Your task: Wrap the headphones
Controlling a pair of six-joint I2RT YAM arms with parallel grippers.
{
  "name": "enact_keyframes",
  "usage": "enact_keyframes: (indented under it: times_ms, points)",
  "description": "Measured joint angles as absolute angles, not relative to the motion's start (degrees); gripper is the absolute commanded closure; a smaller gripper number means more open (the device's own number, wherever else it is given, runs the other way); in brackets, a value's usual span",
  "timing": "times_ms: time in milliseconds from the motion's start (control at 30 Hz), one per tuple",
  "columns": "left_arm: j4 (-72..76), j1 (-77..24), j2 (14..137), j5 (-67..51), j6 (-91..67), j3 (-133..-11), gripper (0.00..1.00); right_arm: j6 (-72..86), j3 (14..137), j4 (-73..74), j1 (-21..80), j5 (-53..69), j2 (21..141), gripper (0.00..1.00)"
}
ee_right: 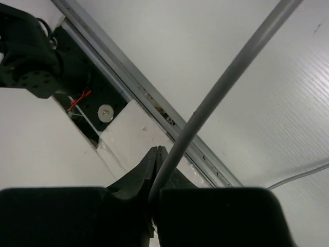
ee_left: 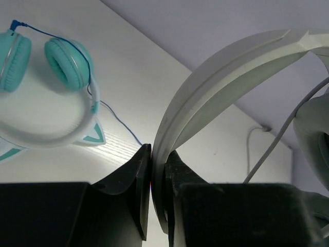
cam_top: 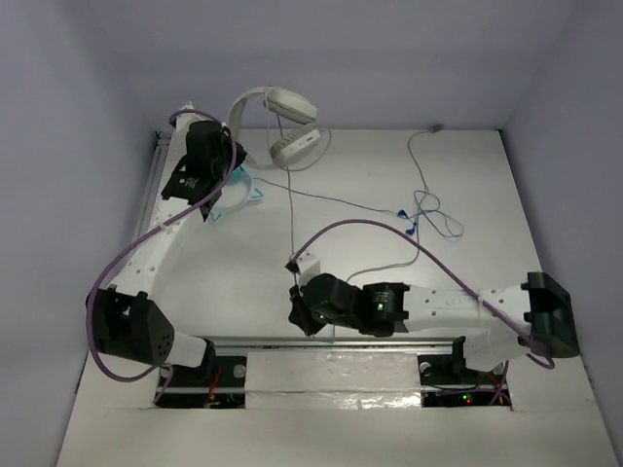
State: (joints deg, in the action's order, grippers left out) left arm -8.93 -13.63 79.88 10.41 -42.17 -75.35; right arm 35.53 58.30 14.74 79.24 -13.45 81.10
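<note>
Right pincer (ee_right: 157, 154) low, tight on headphones cable (ee_right: 221, 87)

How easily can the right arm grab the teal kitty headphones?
Probably not easily: the right gripper is shut on the white cable, and the teal headphones lie far off beside the left arm.

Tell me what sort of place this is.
Probably a robot lab test cell: a white table boxed in by plain walls, the left arm and right arm bolted at its near edge, with white headphones and teal headphones as practice props.
</note>
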Motion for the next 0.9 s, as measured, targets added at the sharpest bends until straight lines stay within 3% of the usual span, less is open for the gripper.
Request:
enact_keyframes:
  times_ms: [233, 467, 900]
  points:
    - [-10.4, -25.0, 80.5, 23.5, -31.9, -74.9, 1.0, 31.8, 72.7, 32.6, 82.4, -19.0, 76.9, 1.0]
    - [-16.9, -33.4, 82.1, 26.9, -22.3, -71.9, 1.0, 26.7, 85.0, 45.3, 82.3, -27.1, 71.0, 1.0]
    - [-24.7, -38.9, 71.8, 14.6, -10.2, -59.9, 1.0, 20.8, 86.5, 55.1, 74.5, -33.6, 68.5, 1.0]
